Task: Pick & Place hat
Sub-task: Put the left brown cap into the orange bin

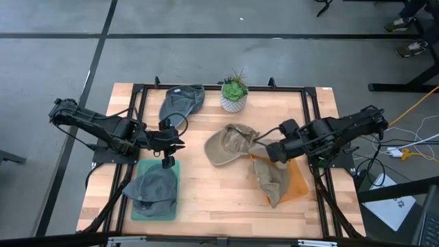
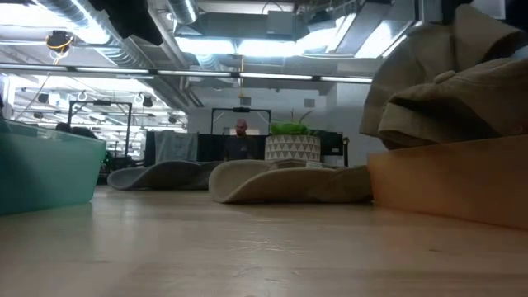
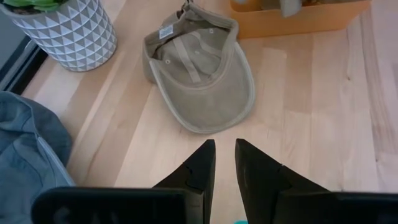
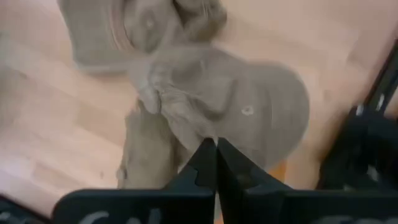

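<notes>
Right now the right gripper (image 1: 269, 152), centre-right in the high view, is pinched closed on a tan hat (image 4: 249, 106) over the orange tray (image 1: 298, 184). Another tan hat (image 1: 226, 144) lies upside down mid-table w/ a grey hat (image 1: 181, 101) and potted plant (image 1: 234, 94) toward the top. Left gripper (image 1: 167, 162), fingers slightly apart & empty, sits centre-left above the teal tray (image 1: 173, 168) w/ its grey hat (image 1: 149, 186).

Bright overhead light, blurred right-wrist view
</notes>
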{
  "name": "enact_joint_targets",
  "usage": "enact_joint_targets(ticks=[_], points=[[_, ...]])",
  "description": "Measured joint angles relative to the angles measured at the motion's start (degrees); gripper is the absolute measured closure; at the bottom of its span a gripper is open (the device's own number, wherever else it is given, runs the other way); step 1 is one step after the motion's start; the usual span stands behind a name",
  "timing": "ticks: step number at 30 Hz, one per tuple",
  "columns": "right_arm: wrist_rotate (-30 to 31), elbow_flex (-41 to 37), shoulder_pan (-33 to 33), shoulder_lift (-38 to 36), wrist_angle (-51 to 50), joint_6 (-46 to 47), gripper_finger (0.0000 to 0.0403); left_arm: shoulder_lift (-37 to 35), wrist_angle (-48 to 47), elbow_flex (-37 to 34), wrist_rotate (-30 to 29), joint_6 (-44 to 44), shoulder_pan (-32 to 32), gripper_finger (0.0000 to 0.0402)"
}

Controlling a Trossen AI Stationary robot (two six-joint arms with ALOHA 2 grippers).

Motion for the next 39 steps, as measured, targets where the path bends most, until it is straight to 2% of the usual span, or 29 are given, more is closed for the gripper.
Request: enact_joint_targets(ticks=[9,16,18,22,29,39], points=[[-18.9,-5.0,0.8,-0.4,-0.1,10.6,0.0402,0.0,0.0,0.0,0.0,0.0,0.0,0.0343],[-25.1,-5.3,3.9,-0.3,0.0,16.4,0.0399,0.0,0.0,0.0,0.0,0.7,0.0,0.0343],[-25.5,-5.0,4.5,-0.3,-0.1,16.7,0.04,0.0,0.0,0.0,0.0,1.3,0.0,0.0343],[-22.6,-4.4,5.2,-0.3,0.0,18.2,0.04,0.0,0.0,0.0,-0.7,1.6,0.0,0.0343],[-24.8,-5.0,5.3,0.9,0.6,22.0,0.0397,0.0,0.0,0.0,-0.9,1.6,0.0,0.0343],[-22.7,-5.0,5.3,4.9,10.2,12.4,0.0366,0.0,0.0,0.0,-1.0,1.6,0.0,0.0343]])
